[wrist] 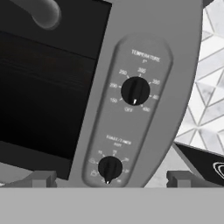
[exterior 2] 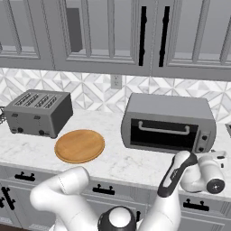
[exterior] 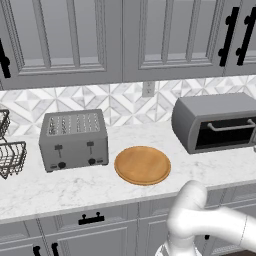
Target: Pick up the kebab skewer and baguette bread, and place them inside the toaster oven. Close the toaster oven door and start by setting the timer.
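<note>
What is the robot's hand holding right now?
Nothing. The gripper is open, its fingers apart in front of the toaster oven's lower knob, not touching it.

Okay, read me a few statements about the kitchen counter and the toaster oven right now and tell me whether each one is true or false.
1. The toaster oven door is shut. True.
2. A kebab skewer lies on the round wooden board. False: the board is bare.
3. The hand view faces the two dark knobs, the temperature knob above the timer knob. True.
4. The slot toaster stands right of the toaster oven in the left base view. False: it stands left of it.
</note>
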